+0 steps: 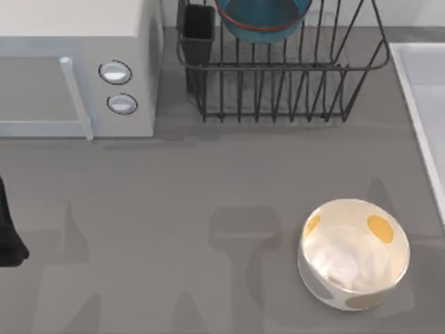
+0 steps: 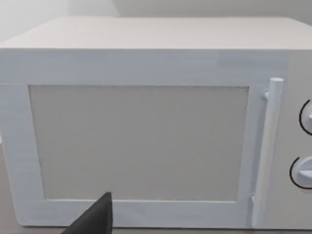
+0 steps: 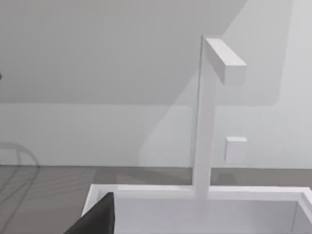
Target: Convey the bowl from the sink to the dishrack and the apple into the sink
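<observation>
The teal-blue bowl (image 1: pixel 263 19) with its thin orange-red rim sits in the dark wire dishrack (image 1: pixel 292 83) at the worktop's (image 1: pixel 208 209) far edge, mouth upward. The pale sink (image 1: pixel 421 104) lies at the right edge. The left arm (image 1: pixel 8 229) sits at the left edge; I cannot tell its fingers' state, nor the right's

A white microwave (image 1: pixel 76 69) is seen at the far left of the grey table (image 1: pixel 174 209), its door closed, with a vertical handle (image 1: pixel 76 97) and two round knobs (image 1: pixel 118 87) set one above the other beside it. A cream-white bowl with yellow-orange spots (image 1: pixel 353 252) is placed upright near the right front of the table, well apart from the microwave.
</observation>
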You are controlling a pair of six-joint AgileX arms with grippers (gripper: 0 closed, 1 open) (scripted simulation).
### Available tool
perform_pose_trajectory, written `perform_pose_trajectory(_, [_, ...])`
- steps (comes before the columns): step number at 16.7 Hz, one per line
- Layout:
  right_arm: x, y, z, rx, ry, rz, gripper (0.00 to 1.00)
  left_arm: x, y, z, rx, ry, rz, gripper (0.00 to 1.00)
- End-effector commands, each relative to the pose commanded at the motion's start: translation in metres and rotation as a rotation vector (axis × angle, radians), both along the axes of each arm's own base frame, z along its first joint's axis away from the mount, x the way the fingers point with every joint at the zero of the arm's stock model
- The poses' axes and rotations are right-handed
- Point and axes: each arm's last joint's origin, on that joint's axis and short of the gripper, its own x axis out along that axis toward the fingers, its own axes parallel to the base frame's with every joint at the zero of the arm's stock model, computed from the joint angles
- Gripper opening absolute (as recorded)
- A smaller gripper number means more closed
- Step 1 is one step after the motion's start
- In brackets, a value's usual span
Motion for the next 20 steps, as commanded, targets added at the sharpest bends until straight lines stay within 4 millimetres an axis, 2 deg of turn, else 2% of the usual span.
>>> perform_pose_trajectory(3, [-0.031, 0.028, 0.029, 0.004, -0.001, 0.003, 1.0, 0.0, 0.0, 0.0, 0.0, 0.0, 0.0, 1.0])
perform_pose_trajectory(5, [-0.058, 0.045, 0.039, 0.009, -0.003, 0.003, 1.0, 0.0, 0.0, 0.0, 0.0, 0.0, 0.0, 1.0])
perform_pose_trajectory(8, [-0.096, 0.064, 0.04, 0.015, -0.006, 0.002, 1.0, 0.0, 0.0, 0.0, 0.0, 0.0, 0.0, 1.0])
perform_pose_trajectory(11, [-0.123, 0.076, 0.029, 0.019, -0.006, 0.003, 1.0, 0.0, 0.0, 0.0, 0.0, 0.0, 0.0, 1.0])
perform_pose_trajectory(15, [-0.141, 0.083, 0.013, 0.017, 0.008, 0.005, 1.0, 0.0, 0.0, 0.0, 0.0, 0.0, 0.0, 1.0])
perform_pose_trajectory(20, [-0.146, 0.086, 0.007, 0.014, 0.012, 0.006, 1.0, 0.0, 0.0, 0.0, 0.0, 0.0, 0.0, 1.0])
